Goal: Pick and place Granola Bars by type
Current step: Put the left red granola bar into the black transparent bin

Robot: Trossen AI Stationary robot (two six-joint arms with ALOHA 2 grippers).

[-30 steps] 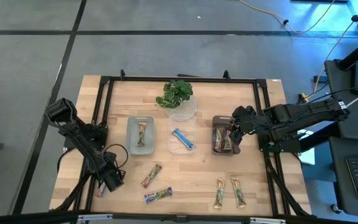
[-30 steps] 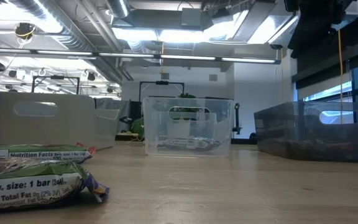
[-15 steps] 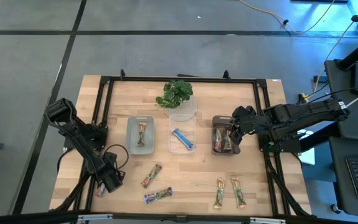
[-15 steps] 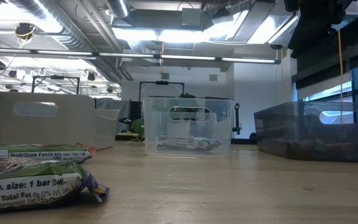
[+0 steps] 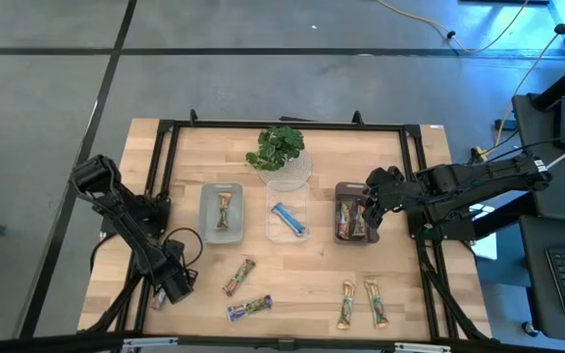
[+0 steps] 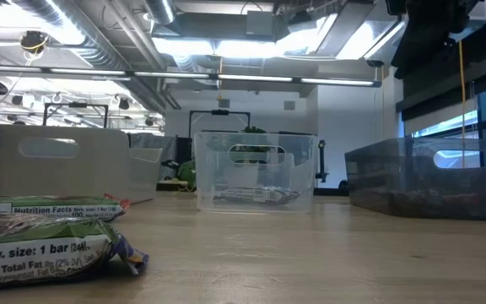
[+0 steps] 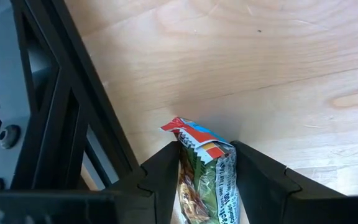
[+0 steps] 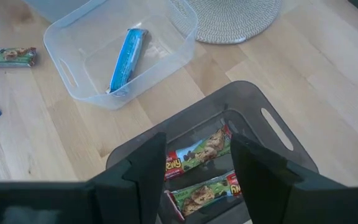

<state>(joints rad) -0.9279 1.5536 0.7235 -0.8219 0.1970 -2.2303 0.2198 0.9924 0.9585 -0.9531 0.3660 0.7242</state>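
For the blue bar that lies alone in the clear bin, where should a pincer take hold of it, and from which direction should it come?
Probably best from straight above, closing on the long edges at the middle of the blue bar. It lies flat and diagonal on the floor of the clear bin, whose walls block any sideways approach; the fingers should turn to sit across its narrow width.

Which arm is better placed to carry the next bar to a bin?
The left. Its gripper already has a red-green bar between its fingers at the table's near left edge. The right gripper hangs open and empty above the dark bin.
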